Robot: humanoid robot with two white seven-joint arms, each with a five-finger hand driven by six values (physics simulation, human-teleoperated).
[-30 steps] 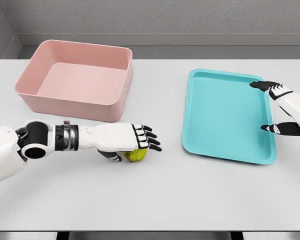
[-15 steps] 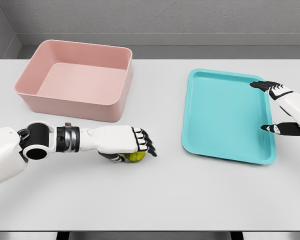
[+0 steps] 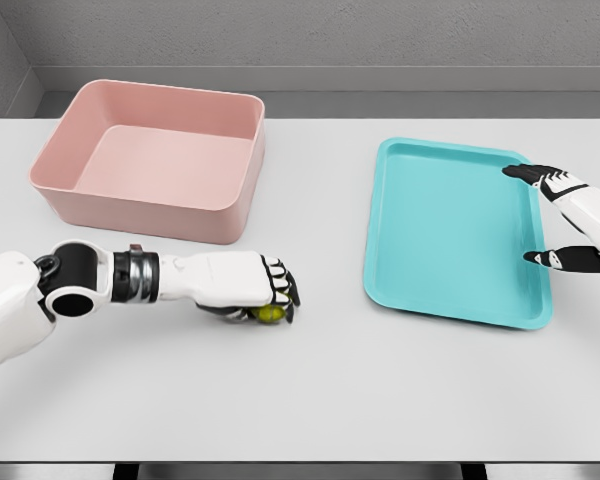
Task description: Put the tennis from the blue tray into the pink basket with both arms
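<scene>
Under left hand [image 3: 242, 290], tennis ball [image 3: 269, 314] mostly hidden.

You get a bright, even, diffuse render with no glare and no blur; everything is sharp to the edges, with no visible distortion. Shadows are soft and faint: one under the left hand [image 3: 242, 290], another along the pink basket [image 3: 150, 160] base.

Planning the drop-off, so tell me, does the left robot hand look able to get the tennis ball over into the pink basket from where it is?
Probably yes. The left robot hand is curled on the tennis ball, the pink basket sits just behind it, and nothing stands between them.
</scene>
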